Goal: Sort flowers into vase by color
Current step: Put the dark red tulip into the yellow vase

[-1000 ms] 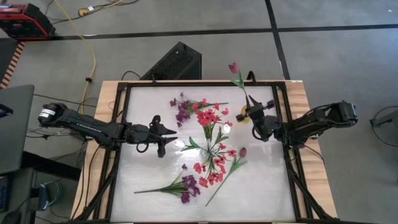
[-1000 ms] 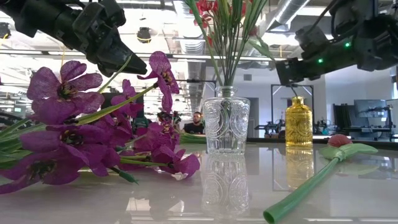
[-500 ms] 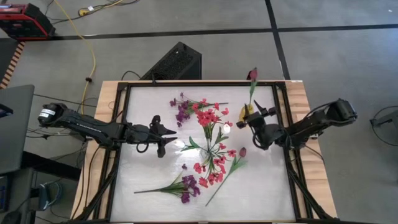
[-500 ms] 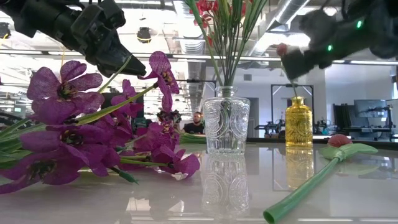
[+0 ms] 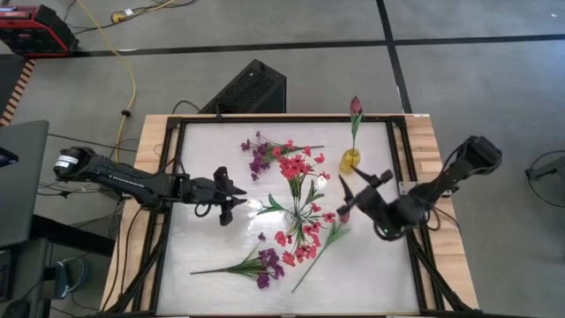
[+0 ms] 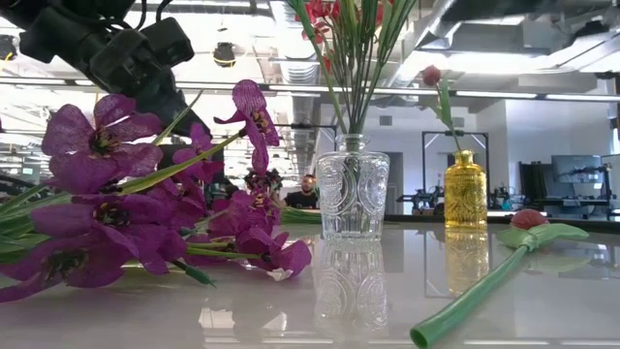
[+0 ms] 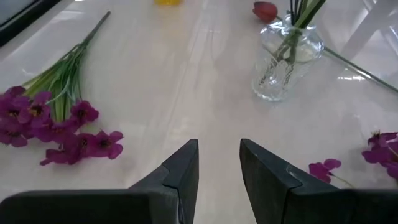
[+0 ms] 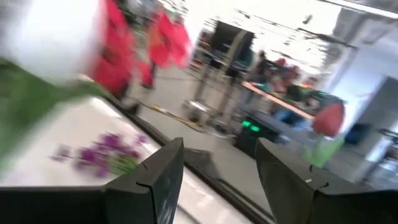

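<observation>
Yellow vase holds one tulip; clear vase red blossoms.

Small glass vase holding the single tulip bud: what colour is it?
Amber yellow small glass vase, clearest in the low view.

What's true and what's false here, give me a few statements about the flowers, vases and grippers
1. A tulip stands in the yellow vase. True.
2. The right gripper holds a flower. False: it is open and empty.
3. The clear vase holds red flowers. True.
4. The left gripper is shut on a purple stem. False: it is open, holding nothing.
5. No tulip lies on the table. False: a second tulip lies there.
</observation>
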Available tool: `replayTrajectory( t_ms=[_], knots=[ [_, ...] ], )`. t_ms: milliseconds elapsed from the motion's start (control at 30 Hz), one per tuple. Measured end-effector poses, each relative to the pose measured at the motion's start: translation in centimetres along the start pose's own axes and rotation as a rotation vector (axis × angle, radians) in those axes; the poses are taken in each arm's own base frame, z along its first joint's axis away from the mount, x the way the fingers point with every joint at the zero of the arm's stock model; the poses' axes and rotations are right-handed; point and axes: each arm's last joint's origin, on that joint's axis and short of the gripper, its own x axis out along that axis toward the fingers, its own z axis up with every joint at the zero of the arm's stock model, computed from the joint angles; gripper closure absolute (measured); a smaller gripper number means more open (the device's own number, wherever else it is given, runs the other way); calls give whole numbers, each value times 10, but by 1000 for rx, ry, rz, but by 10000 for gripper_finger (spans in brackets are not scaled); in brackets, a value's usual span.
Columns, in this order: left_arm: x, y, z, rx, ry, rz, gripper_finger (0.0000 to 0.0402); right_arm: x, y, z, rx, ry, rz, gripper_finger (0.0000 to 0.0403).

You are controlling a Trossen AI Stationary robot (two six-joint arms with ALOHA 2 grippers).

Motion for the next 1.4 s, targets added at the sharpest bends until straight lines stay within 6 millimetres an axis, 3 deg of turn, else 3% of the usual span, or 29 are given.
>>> replayTrajectory(
  t_ms=[267,667,867,1033,1100,1200,1300,1400],
  knots=[
    [0,0,3,75,-34,21,284,-49,-2,25,347,-35,206,181],
    [0,0,8,151,-86,33,282,-98,-19,49,870,43,428,196],
    [0,-1,8,216,-81,30,282,-108,-6,41,1059,77,483,196],
    [0,-1,8,275,-84,31,282,-108,24,28,1193,103,752,212],
    [0,-1,8,282,-83,31,282,-99,40,19,1222,222,891,227],
    [0,-1,8,281,-83,31,282,-77,61,8,1211,609,1003,253],
    [0,-1,7,270,-73,7,282,-59,76,1,1139,961,976,271],
    [0,-2,5,251,-55,-46,282,-44,86,0,1121,1170,906,280]
  ],
)
